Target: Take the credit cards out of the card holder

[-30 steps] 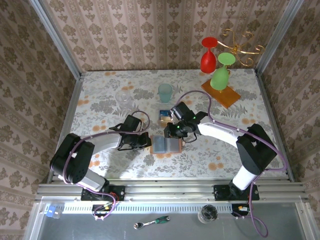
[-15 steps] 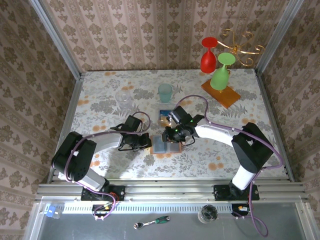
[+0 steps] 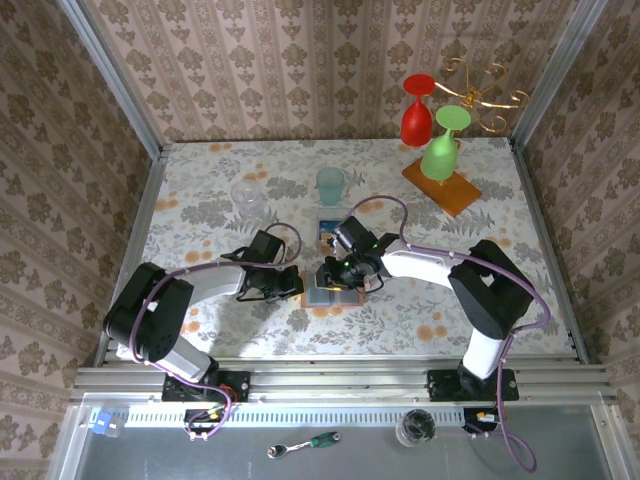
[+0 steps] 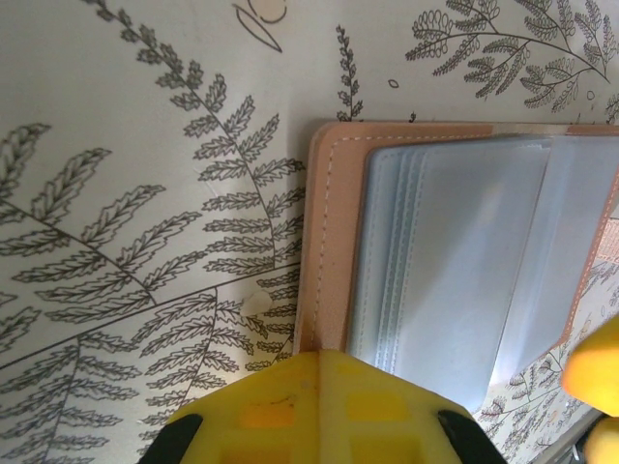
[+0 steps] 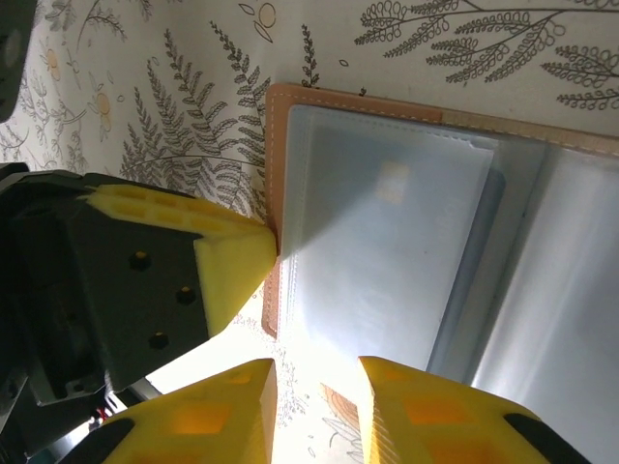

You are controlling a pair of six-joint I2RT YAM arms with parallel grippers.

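card holder (image 3: 322,294) lies open on the tabletop (image 3: 200,215) between the two arms, grey pockets up; from above the right claw (image 3: 336,272) covers much of it. in the right wrist view that claw (image 5: 314,401) hangs over the pockets (image 5: 387,242) with its yellow fingers (image 5: 208,416) apart. glare washes out the sleeve under the gap, and whether a card sits in any pocket cannot be made out.

the left claw (image 3: 293,285) is at the holder's left edge. in its own view it (image 4: 319,396) shows as one yellow block with a seam down the middle, fingers together, its tip on the tan border (image 4: 324,242). from the right wrist, the yellow tip (image 5: 237,259) touches that same border.

a yellow shape (image 4: 598,372) is cut off at the right edge of the left wrist view; whose it is cannot be told.

one card (image 3: 325,228), bluish with an orange rim, lies on the tabletop beyond the holder, near a teal cup (image 3: 330,185), partly hidden by the right arm.
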